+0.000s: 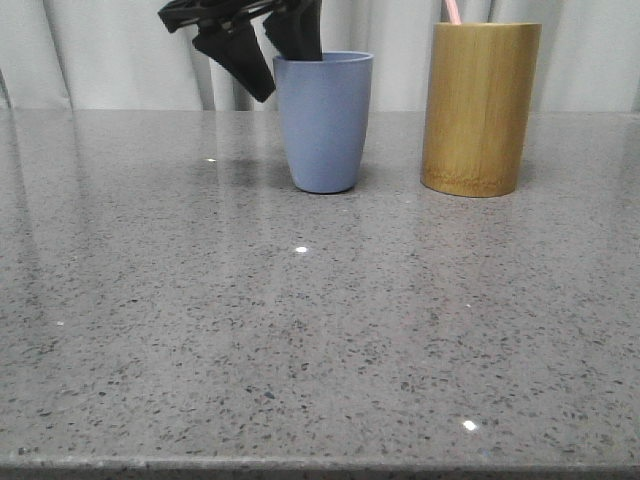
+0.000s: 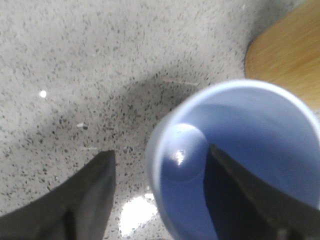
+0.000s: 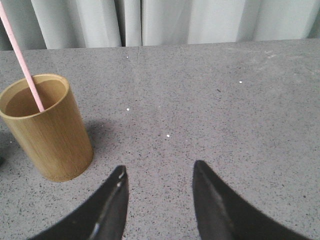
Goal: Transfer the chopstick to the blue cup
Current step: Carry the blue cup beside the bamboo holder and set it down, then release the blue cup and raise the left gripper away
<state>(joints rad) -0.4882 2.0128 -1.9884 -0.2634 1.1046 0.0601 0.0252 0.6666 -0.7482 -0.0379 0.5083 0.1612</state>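
Note:
The blue cup [image 1: 322, 120] stands upright at the table's far middle. My left gripper [image 1: 278, 62] is open and straddles the cup's left wall: one finger [image 1: 245, 65] hangs outside, the other is inside the cup. In the left wrist view the left gripper [image 2: 161, 150] has the cup [image 2: 240, 150] rim between its fingers without touching it, and no stick shows inside. A pink chopstick [image 1: 452, 10] pokes out of the bamboo cup [image 1: 480, 108] to the right. My right gripper [image 3: 159, 167] is open and empty above bare table, beside the bamboo cup [image 3: 47, 125] and its chopstick [image 3: 22, 62].
The grey speckled table [image 1: 300, 330] stretches from the cups to its front edge. A pale curtain [image 1: 120, 50] hangs behind the table's far edge. The bamboo cup's side shows in the left wrist view [image 2: 290, 55], close to the blue cup.

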